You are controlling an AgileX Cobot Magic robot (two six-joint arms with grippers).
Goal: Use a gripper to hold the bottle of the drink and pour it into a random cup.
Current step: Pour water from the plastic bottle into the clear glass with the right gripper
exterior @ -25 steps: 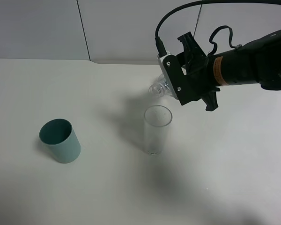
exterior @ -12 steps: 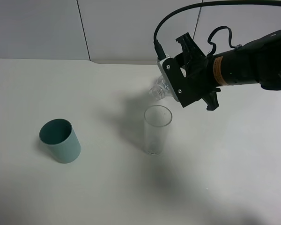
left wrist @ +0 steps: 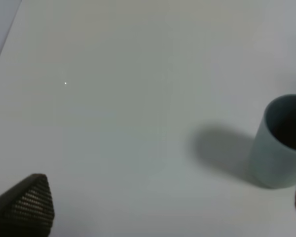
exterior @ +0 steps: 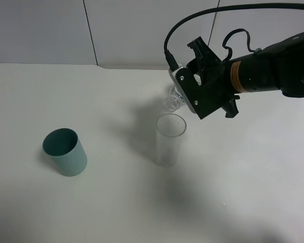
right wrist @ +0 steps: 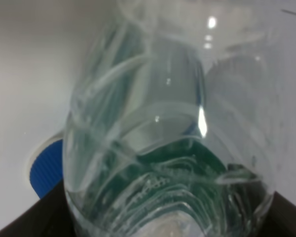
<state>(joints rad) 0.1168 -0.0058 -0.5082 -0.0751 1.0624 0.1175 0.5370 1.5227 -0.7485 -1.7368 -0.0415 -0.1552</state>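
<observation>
My right gripper (exterior: pixel 188 96) is shut on the bottle of the drink (exterior: pixel 172 101) and holds it tilted, its ribbed neck pointing down-left just above the mouth of the clear glass cup (exterior: pixel 169 140). In the right wrist view the bottle (right wrist: pixel 163 138) fills the frame, with its green label showing through the plastic, and the black jaws sit at its sides. No liquid shows in the glass. My left gripper (left wrist: pixel 165 212) is open and empty over the table, with one fingertip (left wrist: pixel 29 205) in view; it is out of the exterior high view.
A teal-green opaque cup (exterior: pixel 65 152) stands at the left of the white table (exterior: pixel 116 202); it also shows in the left wrist view (left wrist: pixel 281 140). A round white and blue thing (right wrist: pixel 42 168) shows beside the bottle in the right wrist view.
My right gripper has rotated a little, and the bottle's neck has tipped lower, closer to the glass's mouth. The cups have not moved.
</observation>
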